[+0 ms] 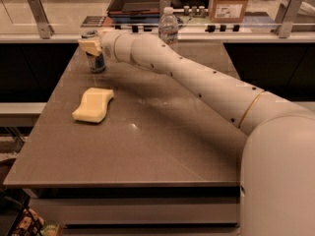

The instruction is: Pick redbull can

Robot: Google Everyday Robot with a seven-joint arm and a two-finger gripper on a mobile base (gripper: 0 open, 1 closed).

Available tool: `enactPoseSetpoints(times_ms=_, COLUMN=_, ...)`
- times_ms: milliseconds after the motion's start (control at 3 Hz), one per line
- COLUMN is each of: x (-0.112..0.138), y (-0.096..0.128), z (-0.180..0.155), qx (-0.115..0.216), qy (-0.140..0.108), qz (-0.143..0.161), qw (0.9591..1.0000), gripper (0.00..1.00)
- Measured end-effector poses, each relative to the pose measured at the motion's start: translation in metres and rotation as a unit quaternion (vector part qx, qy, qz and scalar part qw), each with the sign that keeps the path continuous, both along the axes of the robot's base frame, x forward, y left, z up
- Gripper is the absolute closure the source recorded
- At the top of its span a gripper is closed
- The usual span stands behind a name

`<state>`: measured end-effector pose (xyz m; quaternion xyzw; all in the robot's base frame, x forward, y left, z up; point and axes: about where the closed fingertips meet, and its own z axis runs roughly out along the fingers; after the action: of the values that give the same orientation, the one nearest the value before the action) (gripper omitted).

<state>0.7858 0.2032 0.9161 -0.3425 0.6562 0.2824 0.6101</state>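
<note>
The redbull can [97, 63], blue and silver, stands upright on the far left part of the brown table [147, 136]. My gripper [91, 45] is at the end of the long white arm that reaches in from the right. It sits right at the can's top and covers its upper part. The can's base rests on the table.
A yellow sponge [93, 104] lies on the table in front of the can. A clear water bottle [168, 27] stands at the table's far edge behind the arm. A counter with a railing, a dark tray and a cardboard box [230, 1] runs behind the table.
</note>
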Motion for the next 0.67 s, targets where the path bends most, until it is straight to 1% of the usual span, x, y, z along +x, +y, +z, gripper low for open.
enactPoseSetpoints(times_ms=333, x=0.0000, y=0.0001, z=0.0000, qx=0.000, qy=0.000, qz=0.000, qw=1.0000, gripper=1.00)
enactPoseSetpoints(times_ms=667, x=0.0001, y=-0.0008, z=0.0055, qx=0.008, qy=0.008, qz=0.022, qw=0.9997, gripper=1.00)
